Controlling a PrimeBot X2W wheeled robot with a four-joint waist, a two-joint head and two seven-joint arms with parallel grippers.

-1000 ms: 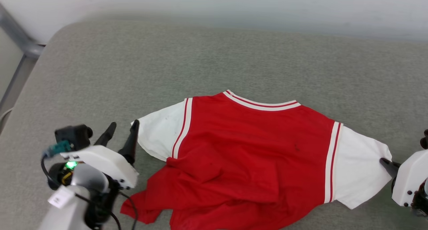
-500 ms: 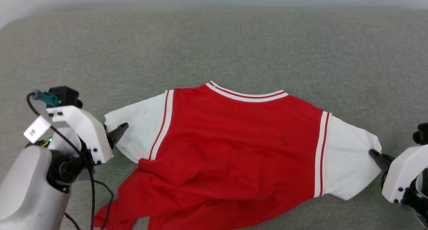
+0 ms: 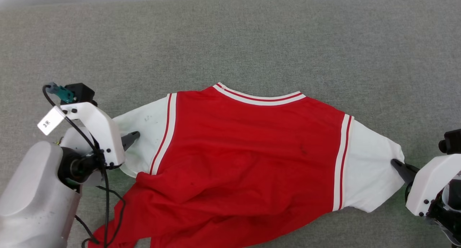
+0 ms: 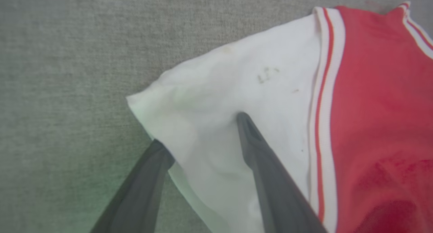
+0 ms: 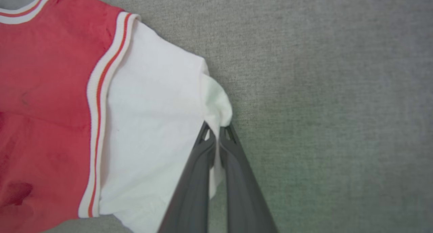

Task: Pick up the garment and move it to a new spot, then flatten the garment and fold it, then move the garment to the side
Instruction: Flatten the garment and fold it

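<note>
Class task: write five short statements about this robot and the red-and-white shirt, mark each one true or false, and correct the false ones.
1. The right gripper is shut on the edge of a white sleeve. True.
2. The left gripper is shut. False: it is open, with one finger on top of the other sleeve and the other finger at that sleeve's edge.
3. The garment lies with its striped collar on the side away from the robot. True.
4. The garment lies perfectly flat. False: its lower red part is rumpled and folded over.
5. A large black print shows on the upward side. False: that side is plain red, with a few small dark marks.
</note>
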